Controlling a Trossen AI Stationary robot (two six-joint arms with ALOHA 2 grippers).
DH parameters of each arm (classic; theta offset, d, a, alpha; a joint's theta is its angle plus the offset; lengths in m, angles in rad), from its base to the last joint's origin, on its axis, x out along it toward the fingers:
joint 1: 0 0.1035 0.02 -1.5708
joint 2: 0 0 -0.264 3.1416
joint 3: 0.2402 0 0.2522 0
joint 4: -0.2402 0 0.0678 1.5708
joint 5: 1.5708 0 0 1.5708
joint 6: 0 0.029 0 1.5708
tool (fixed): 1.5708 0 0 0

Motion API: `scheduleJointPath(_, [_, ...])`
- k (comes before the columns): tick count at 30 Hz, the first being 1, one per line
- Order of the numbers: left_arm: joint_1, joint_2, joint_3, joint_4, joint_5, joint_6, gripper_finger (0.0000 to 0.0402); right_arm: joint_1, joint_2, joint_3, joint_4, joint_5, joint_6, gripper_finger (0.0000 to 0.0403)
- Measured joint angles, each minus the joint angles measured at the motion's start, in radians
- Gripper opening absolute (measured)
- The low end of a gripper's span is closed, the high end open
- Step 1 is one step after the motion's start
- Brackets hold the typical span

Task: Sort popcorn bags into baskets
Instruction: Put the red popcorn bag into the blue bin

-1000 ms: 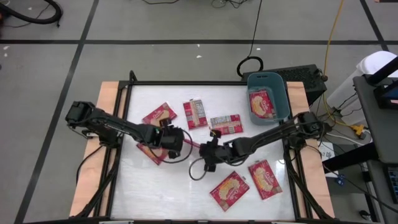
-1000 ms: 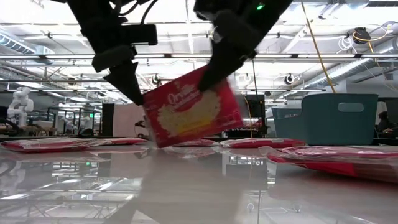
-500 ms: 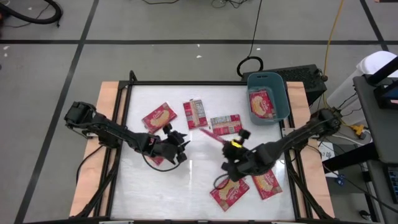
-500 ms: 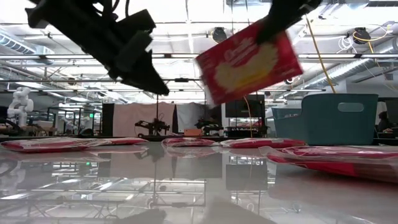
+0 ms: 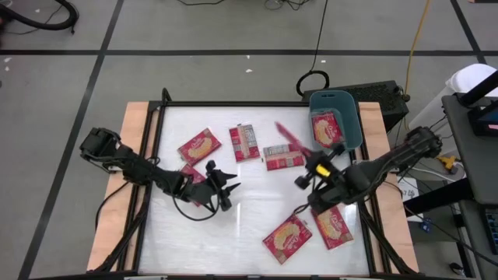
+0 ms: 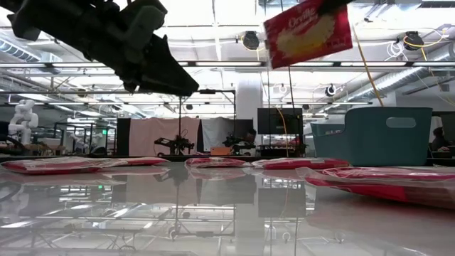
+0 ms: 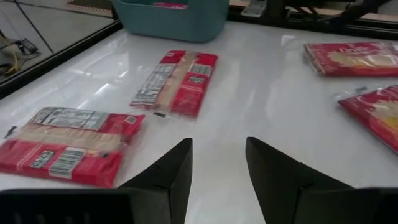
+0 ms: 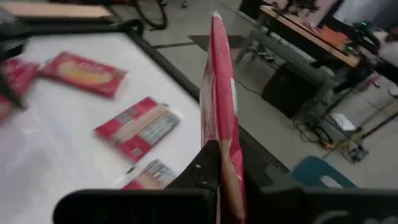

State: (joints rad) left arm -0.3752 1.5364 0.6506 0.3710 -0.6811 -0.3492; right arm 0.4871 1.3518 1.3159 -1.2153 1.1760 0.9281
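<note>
Teal bin (image 5: 346, 117) holds one bag (image 5: 327, 130), right fingers (image 5: 310, 164) clenched on another (image 5: 294, 140) aloft, left fingers (image 5: 227, 194) released, six bags left on desk (image 5: 257, 210).

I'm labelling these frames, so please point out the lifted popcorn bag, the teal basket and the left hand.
lifted popcorn bag (image 6: 308, 32), low view, printed face.
teal basket (image 5: 353, 118), high view, right wall.
left hand (image 7: 217, 165), left wrist view, gap between open fingers.

One red popcorn bag (image 5: 294, 141) is held up in the air. Others (image 5: 199, 145) lie flat. One is seen inside the blue basket (image 5: 352, 118).
</note>
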Motion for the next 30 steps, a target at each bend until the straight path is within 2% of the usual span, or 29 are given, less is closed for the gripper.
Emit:
scheduleJointPath(7, [-0.028, 0.000, 0.000, 0.001, 0.001, -0.002, 0.0152, -0.107, -0.129, -0.030, -0.161, 0.056, 0.177, 0.0009])
scheduleJointPath(13, [-0.036, 0.000, 0.000, 0.001, 0.002, -0.004, 0.0152, -0.242, -0.278, -0.178, -0.140, 0.082, 0.264, 0.0009])
scheduleJointPath(19, [-0.032, 0.000, 0.000, 0.001, 0.002, -0.004, 0.0152, -0.330, -0.418, -0.403, 0.052, 0.130, 0.323, 0.0009])
scheduleJointPath(30, [-0.033, 0.000, 0.000, 0.001, 0.003, -0.027, 0.0152, -0.488, -0.532, -0.733, 0.550, 0.104, 0.180, 0.0009])
